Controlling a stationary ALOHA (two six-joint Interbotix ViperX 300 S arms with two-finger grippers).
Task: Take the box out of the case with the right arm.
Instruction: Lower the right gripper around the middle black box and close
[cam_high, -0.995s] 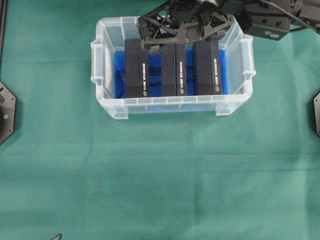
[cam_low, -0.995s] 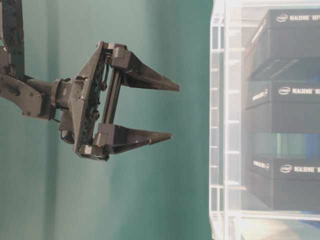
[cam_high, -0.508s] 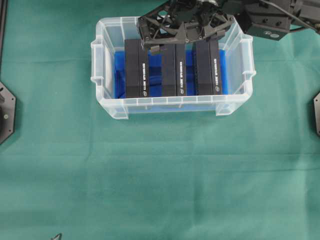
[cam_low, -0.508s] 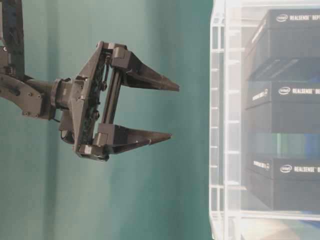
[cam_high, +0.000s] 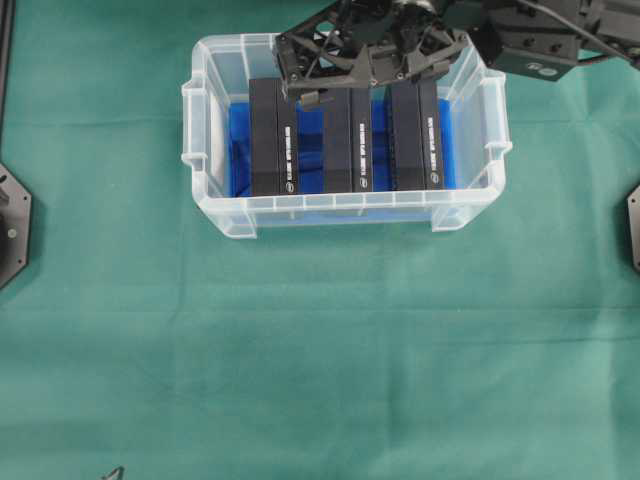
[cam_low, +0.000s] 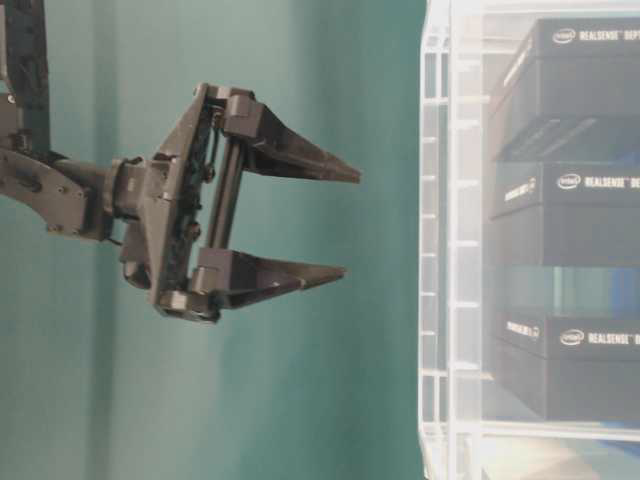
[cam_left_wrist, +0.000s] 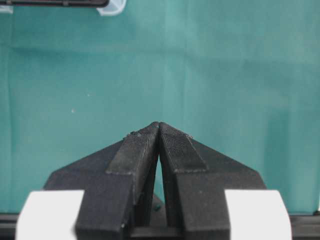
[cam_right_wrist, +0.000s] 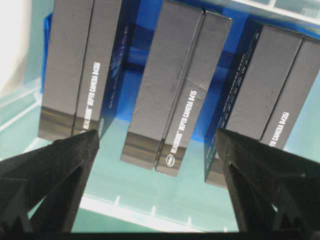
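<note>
**Open claw waits above three boxes in the bin**

A big clear plastic bin (cam_high: 345, 215) sits on a green cloth (cam_high: 320, 360) near the far edge of the table. Its floor is bright blue. Three black boxes stand in it side by side, with gaps between them where the blue shows through: the left box (cam_high: 268, 138), the middle box (cam_high: 347, 140) and the right box (cam_high: 417, 135). Each one has small white writing along one side (in the right wrist view I can read "DEPTH CAMERA" on them).

The right arm (cam_high: 535, 40) reaches in from the top right corner of the overhead view. Its claw, the right gripper (cam_high: 365, 60), hangs over the far end of the bin. The two pointed fingers are spread wide apart, and nothing is between them. In the right wrist view the left finger (cam_right_wrist: 47, 172) and the right finger (cam_right_wrist: 267, 175) sit at the two bottom corners, and the middle box (cam_right_wrist: 170, 85) lies in the gap between them, lower down. The fingers are not touching any box. In the side view the open claw (cam_low: 340, 222) points at the bin wall (cam_low: 445, 240) and is apart from it.

The left gripper (cam_left_wrist: 159, 131) is far from the bin, over bare green cloth. Its two fingers are pressed together at the tips, holding nothing.
</note>
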